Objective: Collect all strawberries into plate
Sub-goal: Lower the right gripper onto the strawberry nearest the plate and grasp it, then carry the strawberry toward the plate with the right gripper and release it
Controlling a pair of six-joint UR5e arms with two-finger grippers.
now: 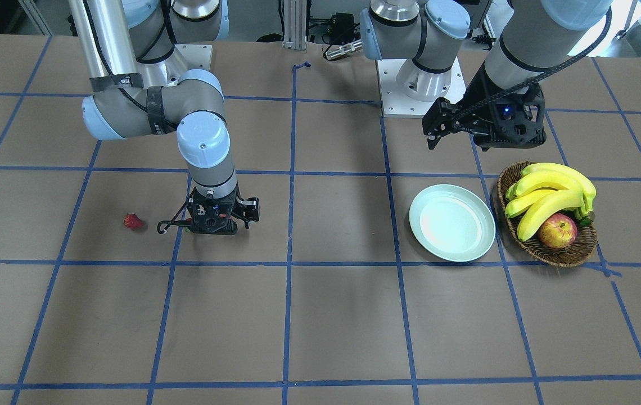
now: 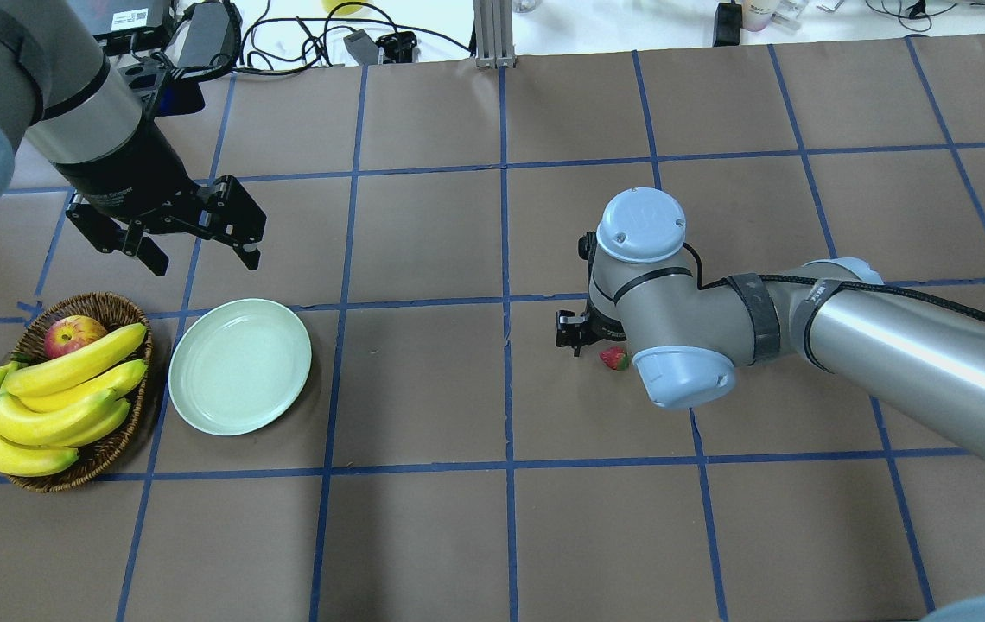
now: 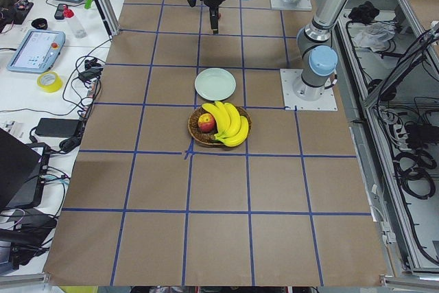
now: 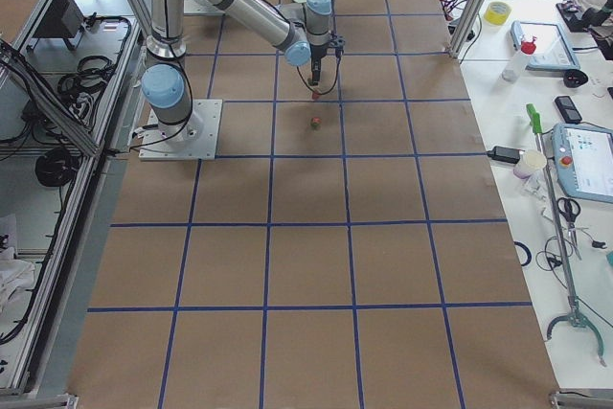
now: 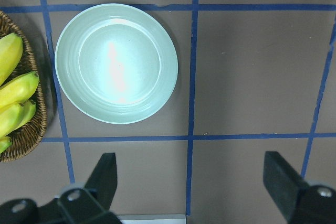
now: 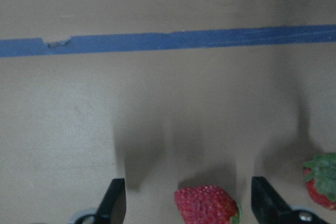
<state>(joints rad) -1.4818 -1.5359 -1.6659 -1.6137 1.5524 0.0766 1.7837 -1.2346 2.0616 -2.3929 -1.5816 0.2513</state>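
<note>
My right gripper is open and low at the table, its fingers on either side of a red strawberry without touching it. A second strawberry with a green cap lies just right of the fingers. A third strawberry lies on the table apart from the right gripper. One strawberry shows at the wrist's edge in the overhead view. The pale green plate is empty. My left gripper is open and empty, hovering beside the plate.
A brown wicker basket stands next to the plate and holds yellow bananas and a red-yellow apple. Blue tape lines grid the brown table. The arm bases stand at the table's robot side.
</note>
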